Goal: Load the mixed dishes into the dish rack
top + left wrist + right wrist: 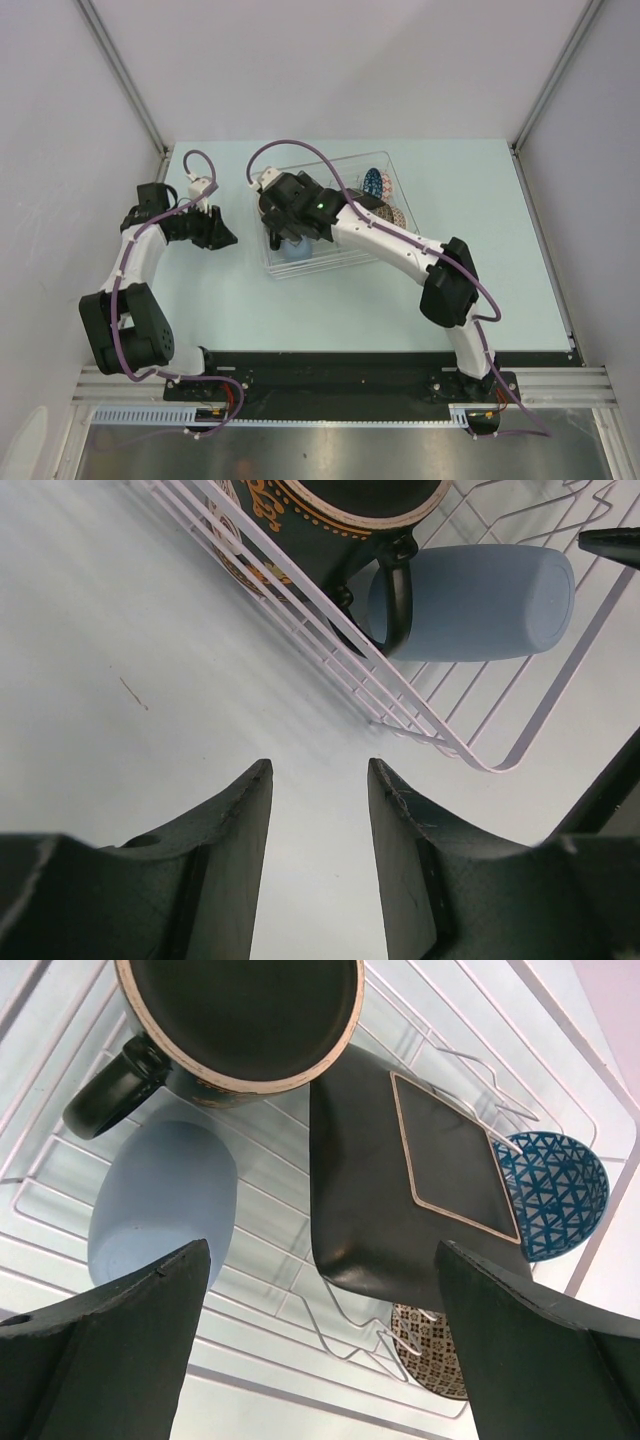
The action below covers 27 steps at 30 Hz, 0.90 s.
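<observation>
- Pale table (500,290) inside a white-walled booth; the rack (60,1190) sat on it toward the far side, ahead of the 2 arms.
- Inside the rack were 5 dishes. The mug (240,1010) stood at the left end, with the cup (160,1200) standing upside down just beside the mug's handle.
- The square plate (380,1190) leaned on edge in the rack's middle. The blue bowl (555,1195) and beige bowl (430,1345) sat at the right end, beyond the plate.
- The yellow plate showed in no view, so I could not tell where it was.
- The right gripper (322,1250) hung over the rack, above the cup and plate, with its jaws spread fully wide and nothing between them.
- The left gripper (318,770) hovered low just outside the rack's left wall, its jaws about half apart and empty.
- Handling, as a judgement: the dishes looked like glazed ceramic, so stiff, fairly heavy, slick and easy to chip.
- The upside-down cup would not roll and would best be pinched across its body. The mug would suit a grip on its wall or handle, and the plate one on its upper edge.
- The thin-ribbed rack looked light and would likely slide if knocked.
- No brand, label or readable writing appeared. There was only gold ornament on the mug and printed patterns on the 2 bowls.
</observation>
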{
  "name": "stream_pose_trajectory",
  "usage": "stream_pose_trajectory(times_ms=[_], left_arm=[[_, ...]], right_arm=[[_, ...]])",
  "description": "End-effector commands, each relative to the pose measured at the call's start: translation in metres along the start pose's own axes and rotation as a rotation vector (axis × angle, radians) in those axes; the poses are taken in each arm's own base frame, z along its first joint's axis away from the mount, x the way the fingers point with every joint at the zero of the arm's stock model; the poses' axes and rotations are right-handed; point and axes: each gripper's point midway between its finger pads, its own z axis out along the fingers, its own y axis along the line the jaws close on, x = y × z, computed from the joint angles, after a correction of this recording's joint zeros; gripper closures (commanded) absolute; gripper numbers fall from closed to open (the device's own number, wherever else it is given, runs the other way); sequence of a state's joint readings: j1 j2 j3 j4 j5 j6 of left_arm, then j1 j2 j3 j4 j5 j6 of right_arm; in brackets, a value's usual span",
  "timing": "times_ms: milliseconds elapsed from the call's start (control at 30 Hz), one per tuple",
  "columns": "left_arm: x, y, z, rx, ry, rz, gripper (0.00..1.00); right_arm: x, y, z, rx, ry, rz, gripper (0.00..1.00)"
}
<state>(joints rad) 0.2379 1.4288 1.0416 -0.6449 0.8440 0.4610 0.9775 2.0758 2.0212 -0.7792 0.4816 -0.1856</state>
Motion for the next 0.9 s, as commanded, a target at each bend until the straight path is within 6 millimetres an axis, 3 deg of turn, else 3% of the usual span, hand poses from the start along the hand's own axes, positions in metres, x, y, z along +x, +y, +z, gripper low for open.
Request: stream_pose_trajectory(times_ms=[0,433,867], left_arm=[[-0.006,-0.001,-0.001,0.016,-0.024,0.021,0.52],[-0.006,-0.001,-0.001,0.016,-0.029,0.024,0.52],[-0.007,-0.002,0.0,0.03,-0.029,0.017,0.53]], right_arm=[[0.0,0.001,0.007,0.016,-0.002,0.001,0.0],[0.017,0.021,0.01,-0.003,0.037,-0.029,0.0],[0.01,0.01,0.032,0.002,0.03,0.01,0.0]])
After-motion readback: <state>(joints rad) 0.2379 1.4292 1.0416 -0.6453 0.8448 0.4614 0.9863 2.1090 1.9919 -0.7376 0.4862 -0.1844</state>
